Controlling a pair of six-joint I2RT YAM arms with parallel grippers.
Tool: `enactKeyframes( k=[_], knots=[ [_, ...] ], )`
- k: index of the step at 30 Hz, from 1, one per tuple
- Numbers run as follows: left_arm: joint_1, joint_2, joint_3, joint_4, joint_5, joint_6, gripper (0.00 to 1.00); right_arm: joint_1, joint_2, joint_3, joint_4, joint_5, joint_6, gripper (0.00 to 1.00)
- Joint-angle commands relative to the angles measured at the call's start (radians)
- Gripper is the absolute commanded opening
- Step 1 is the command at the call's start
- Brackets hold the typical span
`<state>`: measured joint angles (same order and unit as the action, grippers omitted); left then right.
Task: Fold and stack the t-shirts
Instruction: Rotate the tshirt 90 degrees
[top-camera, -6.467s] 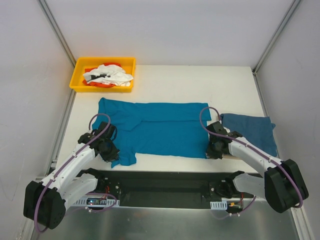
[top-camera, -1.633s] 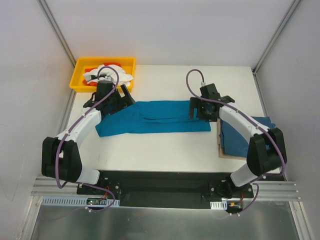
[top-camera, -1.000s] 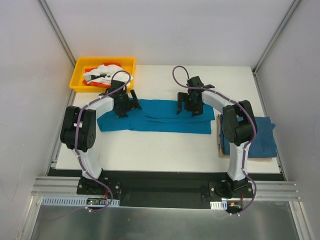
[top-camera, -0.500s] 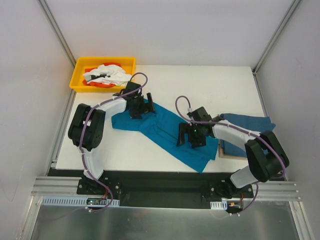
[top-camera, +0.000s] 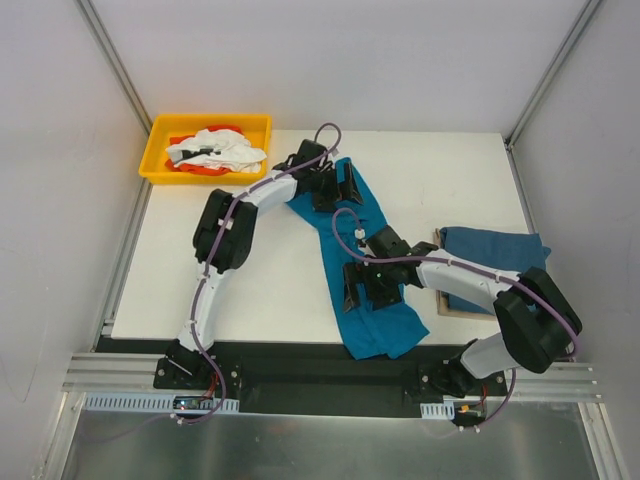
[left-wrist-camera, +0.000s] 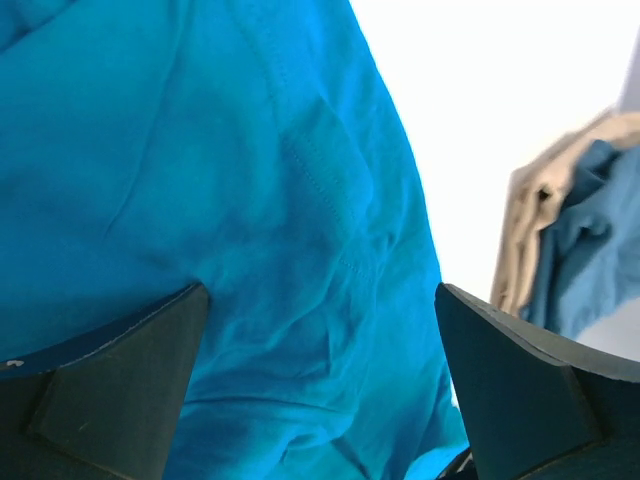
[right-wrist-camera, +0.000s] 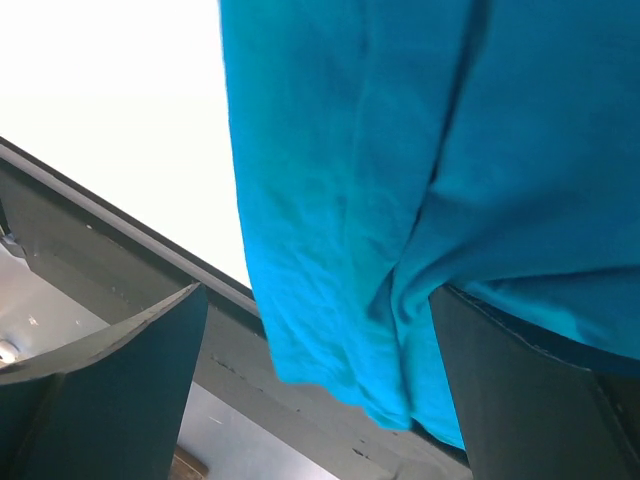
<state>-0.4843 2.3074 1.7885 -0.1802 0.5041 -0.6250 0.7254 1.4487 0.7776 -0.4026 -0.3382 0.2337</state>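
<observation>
One of the t-shirts (top-camera: 352, 235), teal and folded into a long strip, runs from the far middle of the table down to the near edge, where its end hangs over. My left gripper (top-camera: 335, 185) stands open over the strip's far end; in the left wrist view the cloth (left-wrist-camera: 250, 200) fills the space under my left gripper (left-wrist-camera: 320, 400). My right gripper (top-camera: 365, 287) is open over the strip's near part. In the right wrist view the cloth (right-wrist-camera: 350, 200) droops past the table edge beneath my right gripper (right-wrist-camera: 315, 390). A second, darker folded t-shirt (top-camera: 500, 262) lies at the right.
A yellow bin (top-camera: 158, 150) with white and orange cloth sits at the far left. The folded shirt at the right rests on folded tan cloth (top-camera: 439, 302), also visible as tan cloth (left-wrist-camera: 525, 225) in the left wrist view. A black rail (right-wrist-camera: 120, 270) runs along the table's near edge.
The teal strip has swung from lying crosswise to running front to back. My left gripper moved right and farther back, my right gripper came toward the near edge. Both jaws have opened wide.
</observation>
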Motion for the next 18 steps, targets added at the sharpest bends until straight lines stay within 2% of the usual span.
enactKeyframes(
  k=[1,4,8,10,14,18],
  knots=[
    [-0.008,0.154,0.206,-0.085,0.125,0.013,0.99,0.003,0.018,0.081,-0.027,0.016,-0.048,0.97],
    [-0.01,0.166,0.279,-0.09,0.201,0.025,1.0,0.003,-0.001,0.094,-0.05,0.056,-0.056,0.97],
    [-0.01,0.049,0.238,-0.1,0.166,0.103,0.99,0.003,-0.042,0.112,-0.073,0.117,-0.071,0.97],
    [-0.01,-0.049,0.174,-0.107,0.142,0.129,0.99,0.003,-0.06,0.124,-0.079,0.149,-0.088,0.97],
    [-0.01,-0.228,0.04,-0.14,0.074,0.206,0.99,0.003,-0.091,0.182,-0.149,0.31,-0.102,0.97],
    [-0.01,-0.419,-0.154,-0.163,-0.057,0.24,0.99,0.003,-0.085,0.245,-0.176,0.416,-0.099,0.97]
  ],
)
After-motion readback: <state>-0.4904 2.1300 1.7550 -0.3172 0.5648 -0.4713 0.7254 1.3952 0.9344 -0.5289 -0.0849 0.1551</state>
